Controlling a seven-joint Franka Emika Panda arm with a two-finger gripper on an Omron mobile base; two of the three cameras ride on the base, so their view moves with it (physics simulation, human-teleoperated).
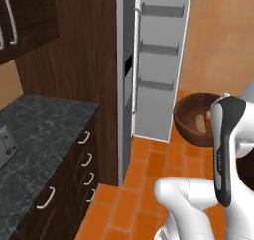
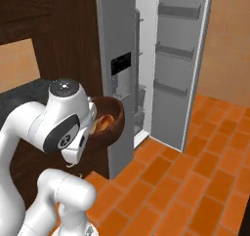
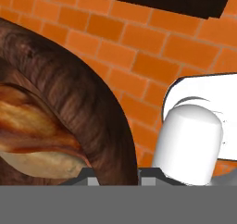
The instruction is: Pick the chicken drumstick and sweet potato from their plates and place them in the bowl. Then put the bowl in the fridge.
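The dark reddish-brown wooden bowl (image 1: 191,120) hangs in the air over the tile floor, in front of the open fridge (image 1: 125,85). In the hand view my gripper (image 3: 115,174) is shut on the bowl's rim (image 3: 92,107), one finger on each side of the wall. The reddish-brown chicken drumstick (image 3: 32,126) lies inside the bowl on top of the tan sweet potato (image 3: 41,163). From the right base view the bowl (image 2: 111,120) shows partly behind my arm, level with the fridge's lower shelves. The fridge door (image 2: 180,59) stands swung wide. The plates are out of view.
A dark stone counter (image 1: 39,130) with drawers (image 1: 84,150) runs along the left, beside a tall wood panel (image 1: 84,45) next to the fridge. Door racks (image 1: 158,48) face the opening. Orange tile floor (image 2: 195,171) lies before the fridge.
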